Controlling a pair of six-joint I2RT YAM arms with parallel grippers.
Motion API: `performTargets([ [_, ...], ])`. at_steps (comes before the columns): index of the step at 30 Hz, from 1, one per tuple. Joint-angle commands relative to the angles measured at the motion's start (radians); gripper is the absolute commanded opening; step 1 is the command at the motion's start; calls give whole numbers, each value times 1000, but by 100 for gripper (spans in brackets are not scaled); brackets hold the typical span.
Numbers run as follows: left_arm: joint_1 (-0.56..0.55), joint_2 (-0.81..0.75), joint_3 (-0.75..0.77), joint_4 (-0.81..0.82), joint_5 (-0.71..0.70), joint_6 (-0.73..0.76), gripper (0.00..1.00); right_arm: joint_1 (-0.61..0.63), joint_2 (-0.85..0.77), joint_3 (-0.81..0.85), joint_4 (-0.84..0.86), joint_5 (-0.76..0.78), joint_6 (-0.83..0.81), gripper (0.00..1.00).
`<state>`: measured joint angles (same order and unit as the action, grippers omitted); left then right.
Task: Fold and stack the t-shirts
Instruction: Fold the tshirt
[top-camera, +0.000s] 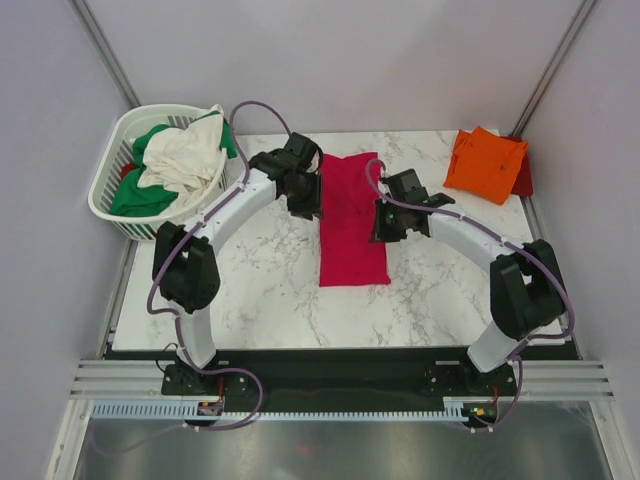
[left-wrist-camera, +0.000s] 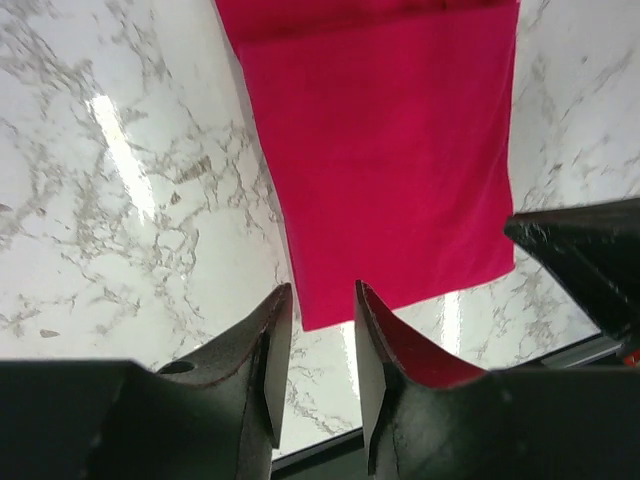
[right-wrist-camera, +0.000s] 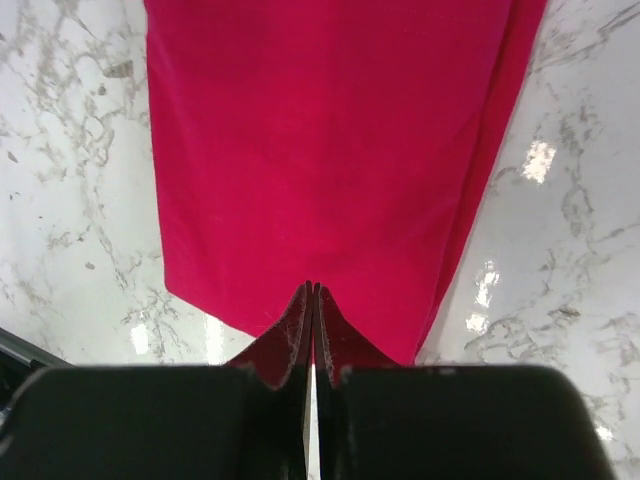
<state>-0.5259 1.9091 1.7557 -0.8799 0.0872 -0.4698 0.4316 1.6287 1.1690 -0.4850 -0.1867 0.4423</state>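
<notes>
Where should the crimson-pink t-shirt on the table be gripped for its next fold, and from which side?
Probably the two corners of one short end of the crimson-pink t-shirt, left gripper coming from its left long edge, right gripper from the right. It lies flat as a long narrow strip.

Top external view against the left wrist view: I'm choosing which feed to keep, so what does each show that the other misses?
Only the top view: the basket holding a green shirt and a cream shirt, and the orange shirt folded at the far right corner. Only the left wrist view: the left pincer close up, parted and empty. Both: the crimson-pink shirt lying on the marble table.
</notes>
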Motion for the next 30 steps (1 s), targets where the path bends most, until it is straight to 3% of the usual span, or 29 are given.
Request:
performTargets([
  [1,-28,-70,-93,47,-26,8,38,-4,57,11,89,-80,3,4],
  [10,-115,-150,-265,90,-73,-15,35,-5,253,211,96,-100,-25,4],
  [11,-131,-171,-300,102,-69,-23,35,-4,250,210,74,-89,-30,8],
  [12,-140,-183,-318,102,-69,-23,35,-4,229,201,68,-59,-37,16],
  [13,-149,-192,-355,102,-69,-23,35,-4,212,186,50,-37,-60,32],
  [14,-167,-212,-373,102,-69,-23,35,-4,191,140,43,-21,-73,68],
  [15,-174,-220,-390,102,-69,-23,35,-5,137,111,40,-4,-80,78],
  [17,-190,-235,-448,148,-61,-53,42,-4,77,7,29,59,-99,91],
  [20,-194,-280,-550,243,-34,-61,67,-7,-36,-128,25,86,-102,93],
  [22,-192,-317,-619,332,-5,-75,73,-7,-93,-185,34,76,-94,93],
  [30,-192,-268,-683,452,16,-101,71,-7,-122,-336,85,24,-70,80],
])
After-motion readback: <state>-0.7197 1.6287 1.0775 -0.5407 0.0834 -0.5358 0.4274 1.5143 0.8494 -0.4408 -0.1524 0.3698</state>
